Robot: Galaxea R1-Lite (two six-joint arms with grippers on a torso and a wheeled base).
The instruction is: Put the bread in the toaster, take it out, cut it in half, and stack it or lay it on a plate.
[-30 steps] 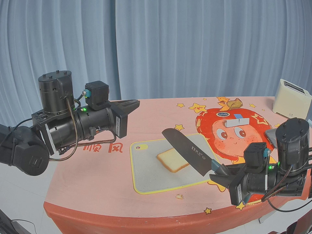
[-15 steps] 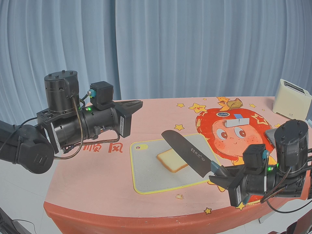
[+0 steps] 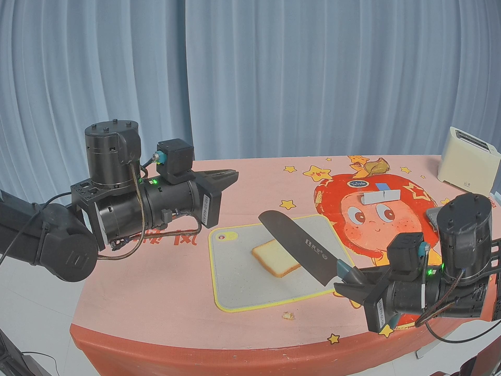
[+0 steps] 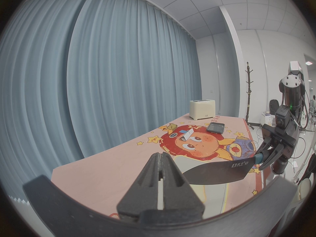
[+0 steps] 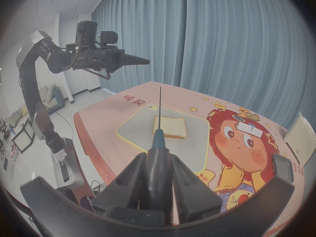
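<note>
Since a second ago: left gripper (image 3: 231, 175), fingers pressed together on nothing, brought inward from the left edge of the pink cartoon-printed table (image 3: 156, 288) toward the grey, yellow-rimmed cutting board (image 3: 235, 283). Black-bladed, teal-handled knife (image 3: 300, 244) held nearly still. Right gripper (image 3: 349, 282) clamped on that handle, blade slanting over the pale square slice of bread (image 3: 274, 259); contact impossible to tell. Bread whole, flat mid-board, near the table's front edge. Cream toaster (image 3: 468, 165) at the far right corner. Likely reading: toasting done, cut about to start, left arm closing in to steady the slice.
</note>
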